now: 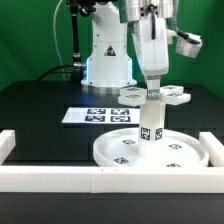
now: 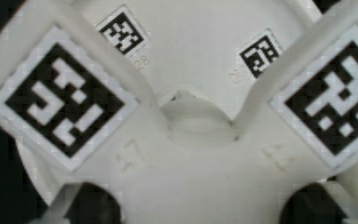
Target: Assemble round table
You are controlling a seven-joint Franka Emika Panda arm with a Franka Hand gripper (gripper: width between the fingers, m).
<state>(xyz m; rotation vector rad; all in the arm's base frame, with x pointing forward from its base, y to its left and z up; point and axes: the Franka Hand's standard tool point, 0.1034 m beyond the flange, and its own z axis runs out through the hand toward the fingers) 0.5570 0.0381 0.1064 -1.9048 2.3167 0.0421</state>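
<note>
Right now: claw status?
Claw: closed, holding the cross-shaped piece on top of the post.

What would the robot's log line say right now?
post: upright on disc | cross piece: over post top | tool: at cross piece, grip unclear

A matte black table [image 1: 40, 105] stands before a plain green backdrop [image 1: 30, 40] under even light, with a low white border wall [image 1: 60, 180] along its near edge and around both near corners, and the marker board [image 1: 75, 115] flat near its middle.
</note>
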